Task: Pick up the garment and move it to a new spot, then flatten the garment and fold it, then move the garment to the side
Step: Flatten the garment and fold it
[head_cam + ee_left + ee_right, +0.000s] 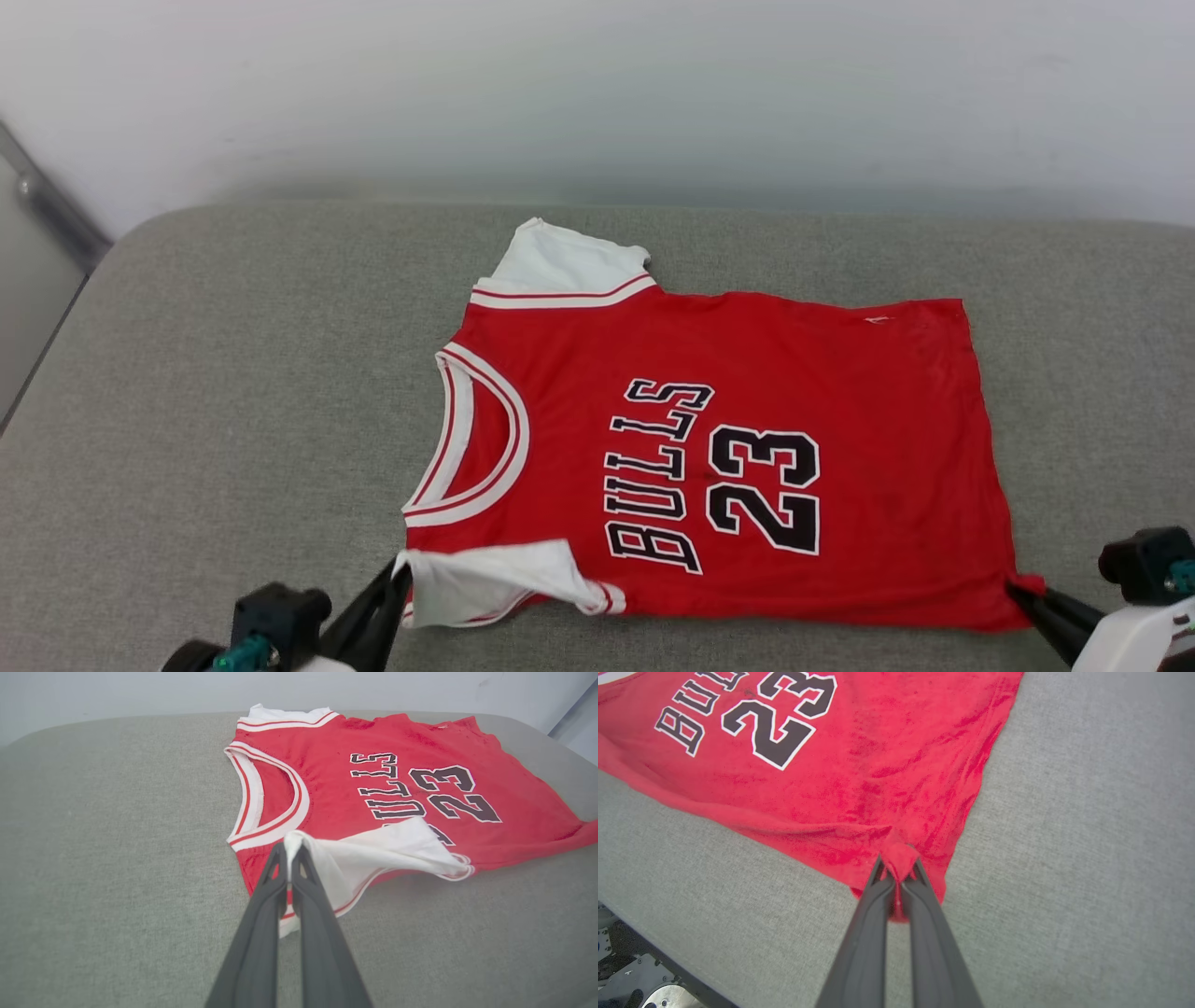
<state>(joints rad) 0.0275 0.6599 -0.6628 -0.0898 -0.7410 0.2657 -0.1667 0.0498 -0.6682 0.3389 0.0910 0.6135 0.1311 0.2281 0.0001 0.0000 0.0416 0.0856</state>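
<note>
The garment (747,448), a red jersey, lies front side up and mostly flat on a grey cushioned surface (233,373), a little right of its middle and close to the far edge. A pale wall (597,93) rises behind. Its long axis runs left to right: the striped collar (476,439) opens toward the left and the hem (985,420) forms the right-hand edge. The black lettering (653,476) and the number 23 (766,490) therefore lie sideways, their tops toward the left. The far sleeve (560,261), white with striped trim, points away toward the wall. The near sleeve (485,579) is lifted and turned in over the near left corner of the chest, covering the first letter in the left wrist view. The left gripper (397,571) sits at the near left, its two dark fingers pressed together on the white cloth of that sleeve at its free outer edge. The right gripper (1018,593) sits at the near right, its fingers closed on a small bunch of red cloth at the near corner of the hem, which is raised slightly off the cushion. Fine creases radiate from that pinched corner across the lower part of the jersey.
</note>
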